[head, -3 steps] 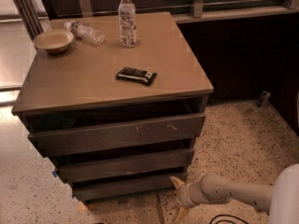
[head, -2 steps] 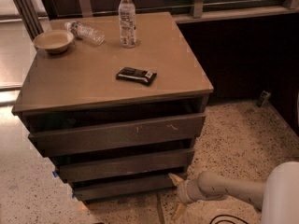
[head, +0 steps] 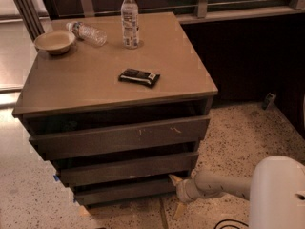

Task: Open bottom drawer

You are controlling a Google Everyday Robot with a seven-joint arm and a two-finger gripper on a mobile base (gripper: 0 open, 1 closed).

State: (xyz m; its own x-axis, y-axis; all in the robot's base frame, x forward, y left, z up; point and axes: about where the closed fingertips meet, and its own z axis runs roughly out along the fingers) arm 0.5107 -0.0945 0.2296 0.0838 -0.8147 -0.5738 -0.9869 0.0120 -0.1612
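The bottom drawer is the slimmest dark slab front, lowest on the cabinet and just above the floor. It stands slightly out from the body, like the two fronts above it. My gripper is low at the right end of that front, at the tip of my white arm reaching in from the right. Its two pale fingers are spread, one fingertip at the drawer's right corner and the other down near the floor. I cannot tell whether they touch the drawer.
The mid-sized drawer and the widest, scratched drawer sit above. On the top lie a bowl, an upright bottle, a lying bottle and a dark packet. A dark wall panel stands at the right, and speckled floor surrounds the cabinet.
My gripper has moved a little to the left, closer to the right end of the bottom drawer. The drawers have not visibly moved.
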